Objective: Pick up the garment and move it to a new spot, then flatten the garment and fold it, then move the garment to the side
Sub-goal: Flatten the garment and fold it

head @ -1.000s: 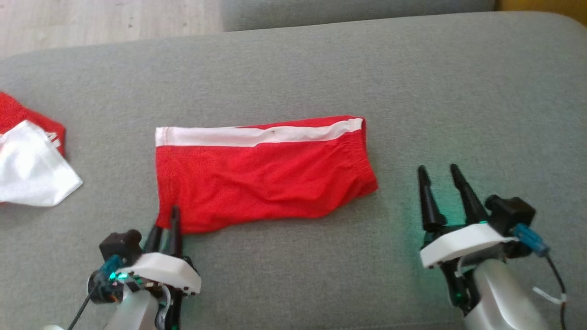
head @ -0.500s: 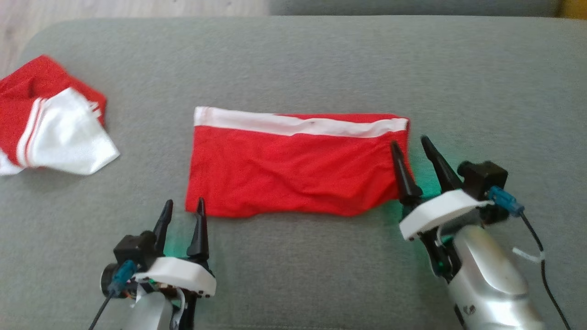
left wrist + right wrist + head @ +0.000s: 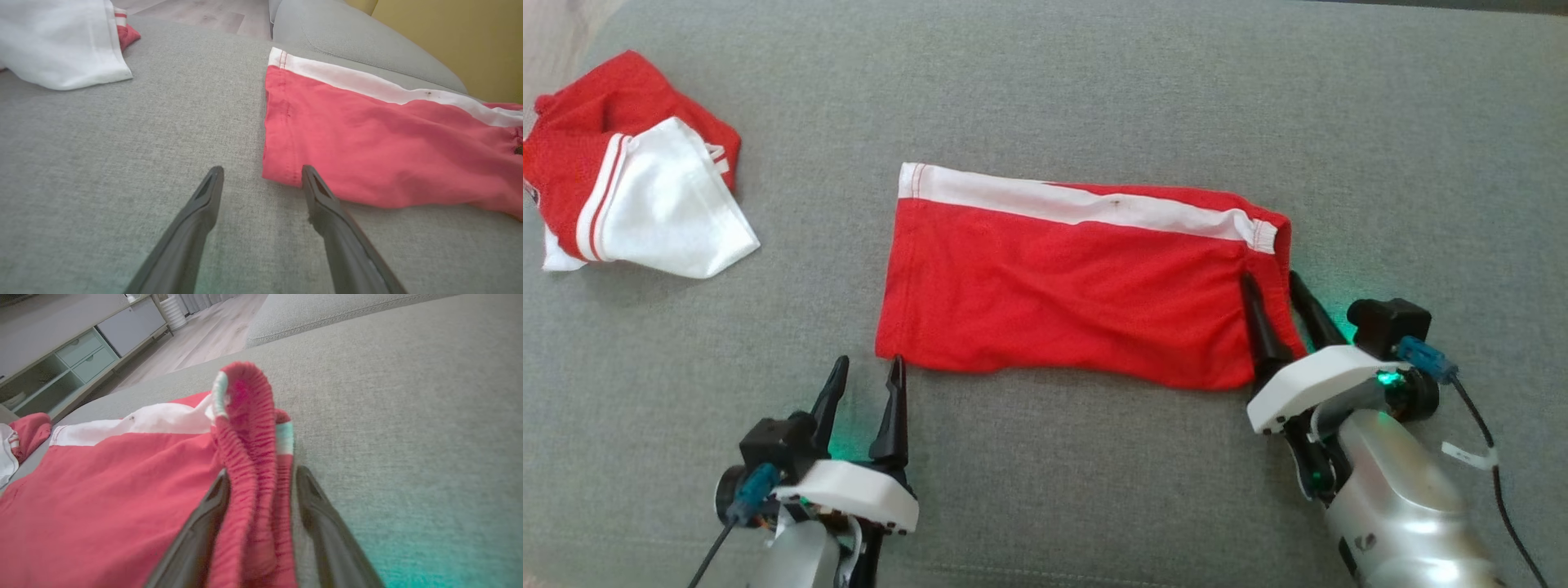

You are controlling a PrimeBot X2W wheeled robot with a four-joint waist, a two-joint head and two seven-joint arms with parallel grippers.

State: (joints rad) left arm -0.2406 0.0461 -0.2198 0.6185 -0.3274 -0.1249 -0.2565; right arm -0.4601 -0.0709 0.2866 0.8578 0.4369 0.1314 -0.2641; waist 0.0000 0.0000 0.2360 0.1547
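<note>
Two end effectors sit at opposite ends of the red shorts [image 3: 1078, 286], which lie flat, white side stripe on the far edge, mid-cushion on the grey sofa [image 3: 1094, 82].

Left end effector [image 3: 870, 367]: fingers apart, empty, low over the cushion at the shorts' near left corner. Its right fingertip is just at the hem corner, its left one over bare sofa.

Right end effector [image 3: 1270, 278]: fingers apart, straddling the elastic waistband [image 3: 249, 416], which stands up in a bunched fold between them. A sliver of sofa shows between the cloth and one finger, so it is not clamped.

A crumpled red-and-white garment [image 3: 645, 196] lies well apart at the far left. Nothing lies between either end effector and the shorts. The right wrist view has wood floor [image 3: 204, 335] and a pale cabinet [image 3: 81, 347] beyond the sofa.
</note>
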